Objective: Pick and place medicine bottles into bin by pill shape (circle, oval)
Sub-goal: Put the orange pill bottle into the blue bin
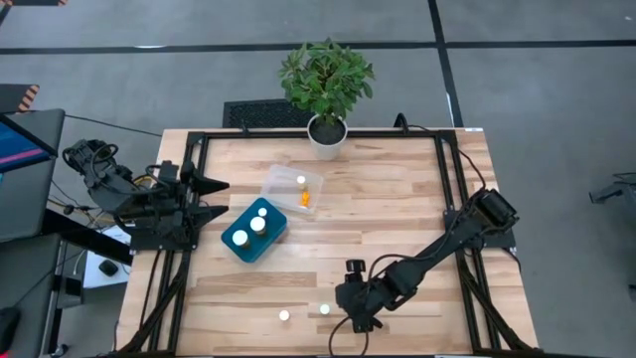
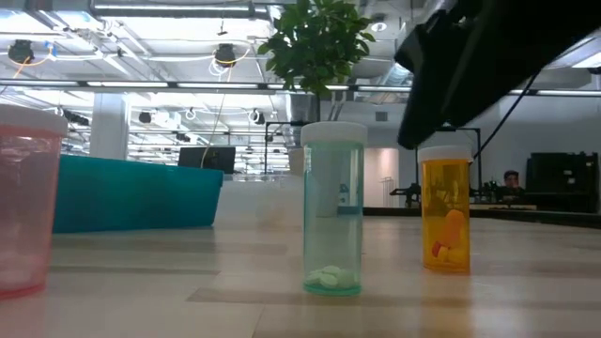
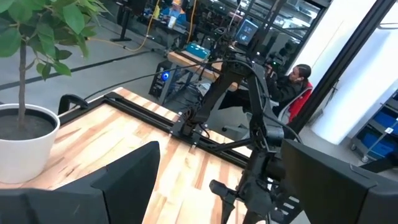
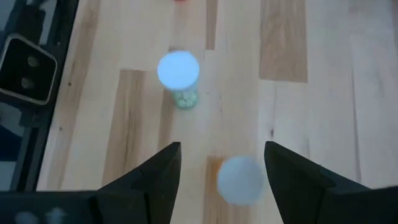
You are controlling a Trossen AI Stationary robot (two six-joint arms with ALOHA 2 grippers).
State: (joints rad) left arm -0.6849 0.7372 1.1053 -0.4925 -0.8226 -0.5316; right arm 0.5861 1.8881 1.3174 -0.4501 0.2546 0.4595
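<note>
Right hand (image 1: 350,301) hovers low over the near edge of the bench (image 1: 417,209), fingers spread and holding nothing. In the right wrist view an orange bottle (image 4: 240,180) with a white cap sits between the two fingertips, directly below; a green-tinted bottle (image 4: 179,74) stands just beyond it. The high view shows two white caps, the green bottle's just beside the hand, a pink bottle's a little further along the bench edge.

Left hand (image 1: 214,199) waits at the far-left side of the bench, fingers also spread, empty.

Bins: teal bin (image 1: 254,234) holds three white-capped bottles; clear bin (image 1: 291,189) holds one white cap and one orange bottle lying down. A potted plant (image 1: 326,85) stands at the back edge.

Low view: the orange bottle (image 2: 445,214) is upright, pills inside look elongated (judgement only; hard to be sure through the tint). The green one (image 2: 332,208) holds pale pills at its base.

Step in hand, as I read it: grasp the orange bottle. To do it well, keep the hand centred on the cap, descend straight, close on the body below the cap, and avoid nudging the neighbour (both bottles are tall, likely tippy).
</note>
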